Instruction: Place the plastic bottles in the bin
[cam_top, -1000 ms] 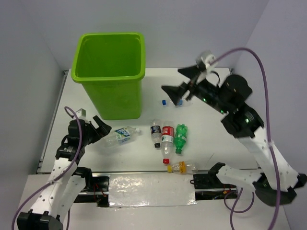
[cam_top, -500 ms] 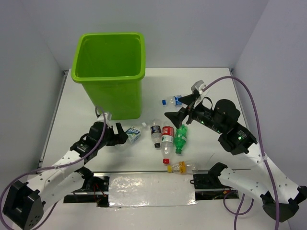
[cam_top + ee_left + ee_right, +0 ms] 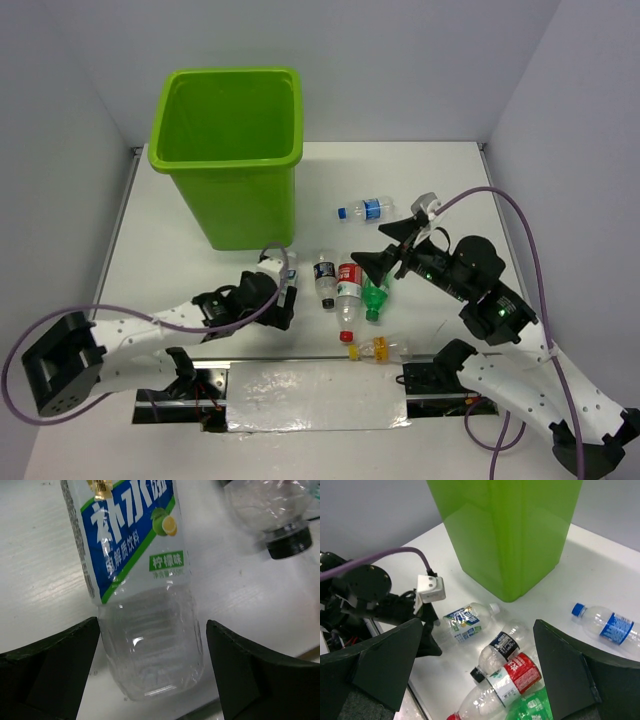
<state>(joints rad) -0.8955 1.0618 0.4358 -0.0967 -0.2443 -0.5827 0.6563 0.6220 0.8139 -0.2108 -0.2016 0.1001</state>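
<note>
The lime-green bin (image 3: 228,150) stands at the back left. A clear bottle with a blue-and-white label (image 3: 135,555) lies in front of it. My left gripper (image 3: 152,672) is open, one finger on each side of this bottle's base, not closed on it; the top view shows it there too (image 3: 283,303). My right gripper (image 3: 385,252) is open and empty, above the dark-labelled bottle (image 3: 324,277), the red-labelled bottle (image 3: 348,285) and the green bottle (image 3: 374,297), which lie side by side. A blue-labelled bottle (image 3: 367,210) lies further back. A yellow-labelled bottle (image 3: 382,348) lies at the near edge.
The bin's front wall (image 3: 510,535) rises just behind the bottles. White walls close the table at left, back and right. A foil-covered strip (image 3: 315,395) runs along the near edge between the arm bases.
My left arm has reached to the right, and its open fingers now straddle the blue-and-white bottle's base. My right arm has come down and nearer, over the middle bottles.
</note>
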